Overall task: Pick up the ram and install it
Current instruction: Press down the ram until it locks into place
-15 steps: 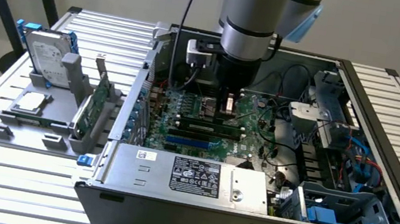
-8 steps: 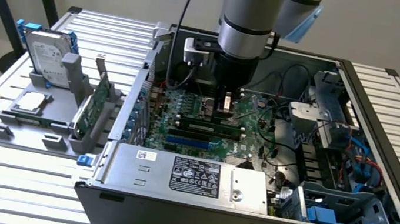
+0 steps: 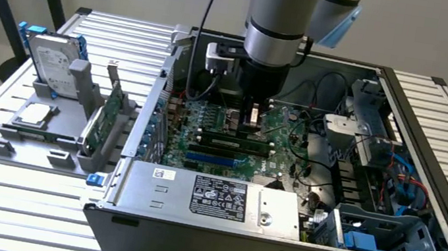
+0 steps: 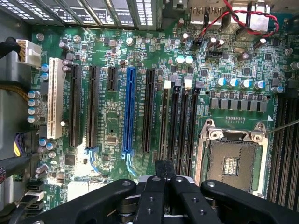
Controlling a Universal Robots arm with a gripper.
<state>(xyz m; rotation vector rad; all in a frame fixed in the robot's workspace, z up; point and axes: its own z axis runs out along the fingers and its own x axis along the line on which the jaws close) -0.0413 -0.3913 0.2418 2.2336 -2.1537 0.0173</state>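
One shut hand (image 4: 164, 169) hides the slots' near ends; ram (image 3: 230, 144) half-obscured.

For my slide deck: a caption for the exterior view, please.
Robot arm's shut gripper over the motherboard inside an open computer case.

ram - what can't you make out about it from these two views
- Whether the gripper holds the ram: in the wrist view its shut fingers cover anything between them; in the exterior view the arm's wrist blocks that spot.
- Dark stick with a white label, exterior view: ram seated in a slot, its label too small to read.
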